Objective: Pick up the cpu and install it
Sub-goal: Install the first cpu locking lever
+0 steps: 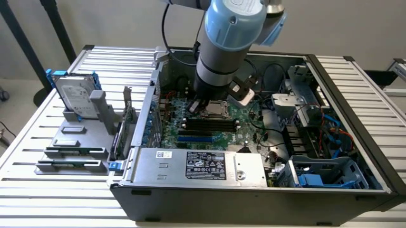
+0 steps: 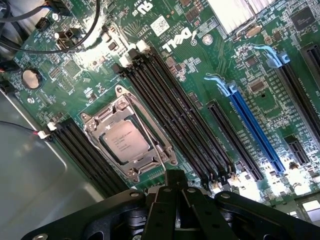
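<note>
Open computer case (image 1: pixel 355 142) on a slatted table (image 1: pixel 38 199), hard drive (image 1: pixel 75 97) (blue-bracketed) upright beside it.

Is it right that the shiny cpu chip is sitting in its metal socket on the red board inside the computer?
Almost. The cpu does sit in its metal socket inside the computer, but the board is green, not red. The wrist view shows this clearly, with the tool above the board beside the socket.
</note>
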Robot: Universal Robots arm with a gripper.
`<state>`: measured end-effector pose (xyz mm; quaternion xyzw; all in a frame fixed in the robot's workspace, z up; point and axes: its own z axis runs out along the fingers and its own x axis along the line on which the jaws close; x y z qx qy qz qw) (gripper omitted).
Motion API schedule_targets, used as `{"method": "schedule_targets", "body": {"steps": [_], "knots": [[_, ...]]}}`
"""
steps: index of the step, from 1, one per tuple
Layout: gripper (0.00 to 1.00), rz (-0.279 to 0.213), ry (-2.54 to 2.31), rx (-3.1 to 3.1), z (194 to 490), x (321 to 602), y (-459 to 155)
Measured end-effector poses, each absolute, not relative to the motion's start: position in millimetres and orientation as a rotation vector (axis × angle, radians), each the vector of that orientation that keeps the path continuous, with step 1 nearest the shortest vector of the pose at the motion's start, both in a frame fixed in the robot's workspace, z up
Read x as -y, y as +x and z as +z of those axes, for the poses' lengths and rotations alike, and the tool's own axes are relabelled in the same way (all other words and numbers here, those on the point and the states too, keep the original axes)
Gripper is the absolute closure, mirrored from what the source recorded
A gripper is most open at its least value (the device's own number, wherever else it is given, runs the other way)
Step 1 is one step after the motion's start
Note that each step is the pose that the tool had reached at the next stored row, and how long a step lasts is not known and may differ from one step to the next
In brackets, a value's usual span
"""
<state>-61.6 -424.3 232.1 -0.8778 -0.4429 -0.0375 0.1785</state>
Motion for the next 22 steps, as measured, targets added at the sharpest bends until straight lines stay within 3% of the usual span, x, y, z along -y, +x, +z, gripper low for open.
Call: {"method": "schedule_targets", "body": {"steps": [22], "knots": [[0.89,-0.109,-2.483,1.254,204.5,419.0,-68.3]]}}
